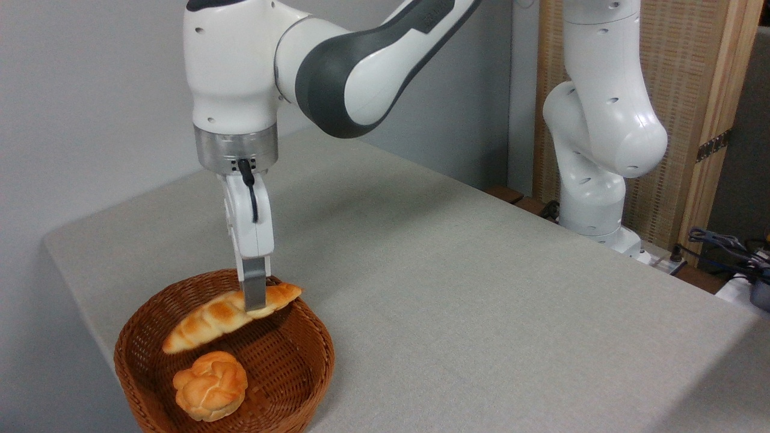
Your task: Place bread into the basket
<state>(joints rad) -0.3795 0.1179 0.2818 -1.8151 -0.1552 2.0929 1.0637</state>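
A round knotted bun [210, 385], golden with pale creases, sits nearest the camera on the floor of the reddish-brown woven basket [313, 355], toward its front. The basket stands at the near left corner of the desk [481, 288], a grey, cloth-like surface that is bare around it. Above the bun, the long ridged bread [210, 322] hangs tilted inside the basket's rim, its right tip higher and over the far edge, its left tip lower. The hand [255, 300] comes straight down onto the bread right of its middle and is opening to release it; one grey finger [255, 291] covers part of the crust. A black cable runs down the wrist. No writing is readable. Behind are a pale grey wall, a woven wooden-framed panel, and cables at the right edge.
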